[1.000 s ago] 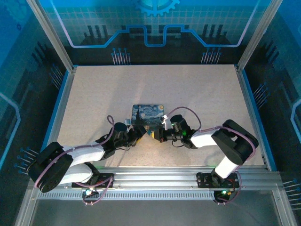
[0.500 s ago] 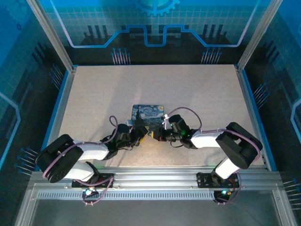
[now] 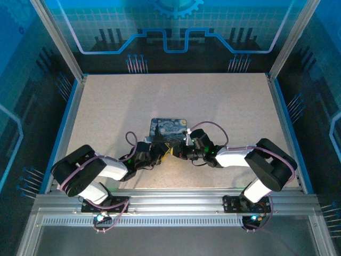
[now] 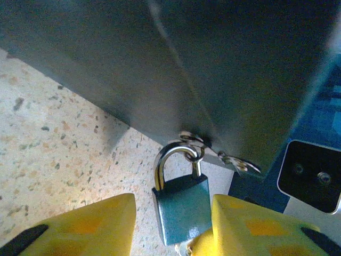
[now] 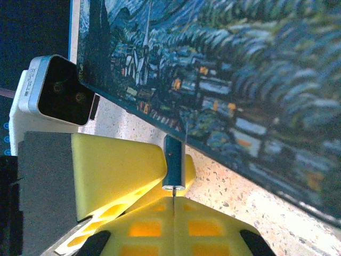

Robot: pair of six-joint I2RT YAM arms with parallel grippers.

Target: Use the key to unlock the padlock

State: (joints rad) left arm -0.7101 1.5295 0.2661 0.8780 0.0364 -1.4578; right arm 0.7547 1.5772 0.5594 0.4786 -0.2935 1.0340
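R tool (image 5: 174,207) is clenched on the key (image 5: 174,193). Both yellow pads are pressed flat together, w/ the thin sliver coming out of the seam and running straight up to the underside of the padlock (image 4: 181,212).

L tool (image 4: 173,218) is released, jaws spread either side of the lock body. In the left wrist view the right-hand pad (image 4: 250,226) touches the body's lower corner. The other pad (image 4: 90,224) sits just beside it, w/ a strip of speckled bench (image 4: 64,149) showing btwn.

From the top, both tools lie low over the bench, tips nearly meeting, arms stretched in from L and R.

Padlock is tilted a little, keyway end toward the tools. Both shackle legs meet the body, and the shackle is threaded thru a small metal ring (image 4: 191,140) on the near edge of the swirl-painted tin (image 3: 169,128). The tin lies flat just beyond the tools, approx mid-bench.

Beyond that comes bare bench, then a blue back panel (image 3: 170,32) w/ circuit-style lines.
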